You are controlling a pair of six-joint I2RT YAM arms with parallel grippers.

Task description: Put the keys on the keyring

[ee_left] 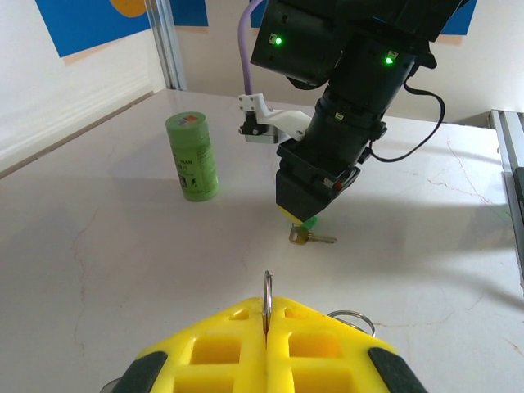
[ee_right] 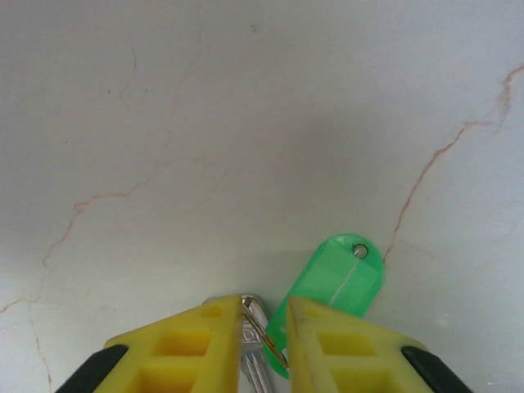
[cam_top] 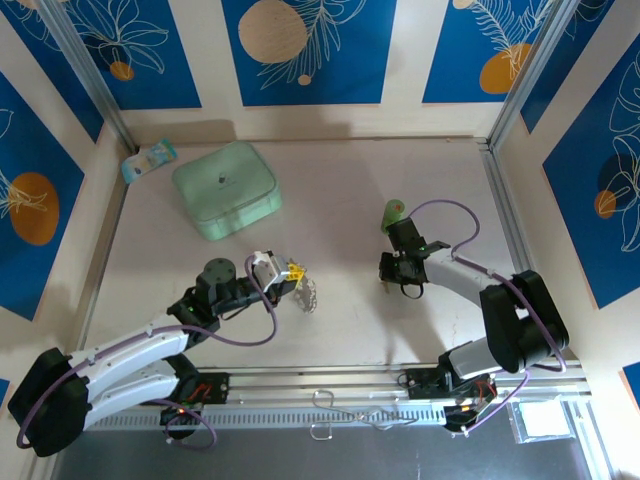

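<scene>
- Pinching the keyring (ee_left: 267, 286) upright in the left gripper (ee_left: 267, 315), with the yellow fingers pressed fully together on its thin wire.
- Straddling the keys (ee_right: 337, 282) with the right gripper (ee_right: 264, 304), its fingers (ee_right: 205, 344) leaving just a narrow gap.
- Sitting in that gap: a thin metal loop and the edge of the green head. Not possible to tell whether the pads are actually clamping it.
- Lying flat on the pale table (ee_right: 246, 123), with the green head poking out ahead of the right fingertips.
- Showing from the left wrist camera: the right gripper pointing down at a slant onto the keys, a metal blade sticking out beside it, and a green cylinder (ee_left: 192, 155) standing upright to the left.
- Showing from above: silvery chain hanging off the left fingertips, well apart from the right gripper, with a mint-green box (cam_top: 227, 188) and a small packet (cam_top: 150, 160) lying far back on the left.
</scene>
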